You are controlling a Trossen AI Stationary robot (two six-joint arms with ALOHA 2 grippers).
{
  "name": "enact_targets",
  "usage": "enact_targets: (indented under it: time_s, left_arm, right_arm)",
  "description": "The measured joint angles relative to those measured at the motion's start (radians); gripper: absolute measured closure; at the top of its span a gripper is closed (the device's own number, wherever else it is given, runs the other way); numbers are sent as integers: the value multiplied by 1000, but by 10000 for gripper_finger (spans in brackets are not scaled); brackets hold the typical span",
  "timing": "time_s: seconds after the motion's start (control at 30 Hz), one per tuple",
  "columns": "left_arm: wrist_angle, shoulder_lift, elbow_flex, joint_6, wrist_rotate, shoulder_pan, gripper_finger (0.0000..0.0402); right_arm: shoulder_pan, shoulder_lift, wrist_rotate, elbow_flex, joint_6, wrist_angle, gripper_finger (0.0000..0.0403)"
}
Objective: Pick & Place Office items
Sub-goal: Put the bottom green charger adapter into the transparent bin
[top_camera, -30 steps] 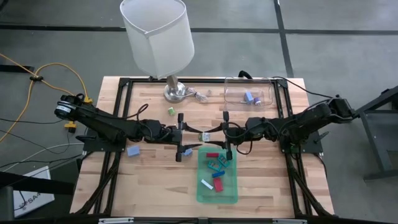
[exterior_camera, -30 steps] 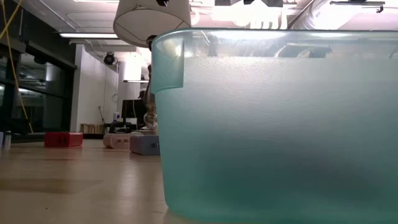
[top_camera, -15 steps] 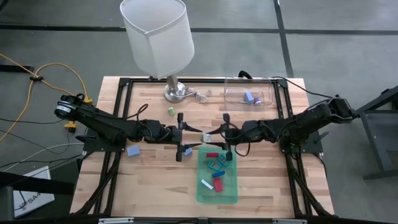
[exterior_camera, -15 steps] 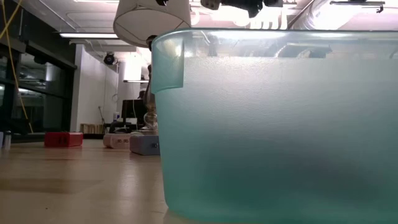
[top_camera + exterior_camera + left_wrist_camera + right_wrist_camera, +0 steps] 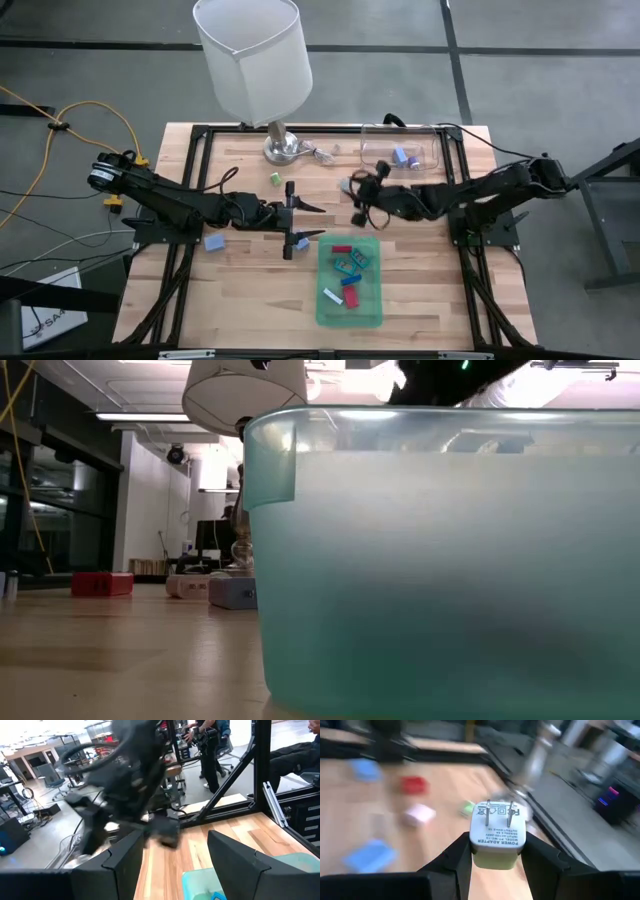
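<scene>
A white power adapter [image 5: 497, 837] is clamped between the half-closed fingers of the right gripper [image 5: 357, 190], prongs facing outward. The green tray [image 5: 372, 310] lies just beside and below it. The adapter should be kept level and lowered squarely before release. The left gripper [image 5: 310, 222] waits opposite, open and empty.

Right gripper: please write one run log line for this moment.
right gripper: shut on white power adapter | above table near clear container | left gripper: open
</scene>
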Motion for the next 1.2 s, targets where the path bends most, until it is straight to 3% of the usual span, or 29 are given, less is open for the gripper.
enact_targets:
  time_s: [0.3, 0.63, 0.8, 1.2]
  left_arm:
    - [0, 0, 0, -3, 0, 0, 188]
    - [0, 0, 0, -3, 0, 0, 188]
    - [0, 0, 0, -3, 1, 0, 188]
    - [-1, 0, 0, -7, 1, 0, 188]
  right_arm:
    - [-314, 0, -13, 0, 188, -215, 268]
    - [-601, 0, -289, -23, 331, -305, 268]
    - [-665, 0, -371, -95, 367, -297, 268]
    - [-665, 0, -364, -213, 394, -248, 268]
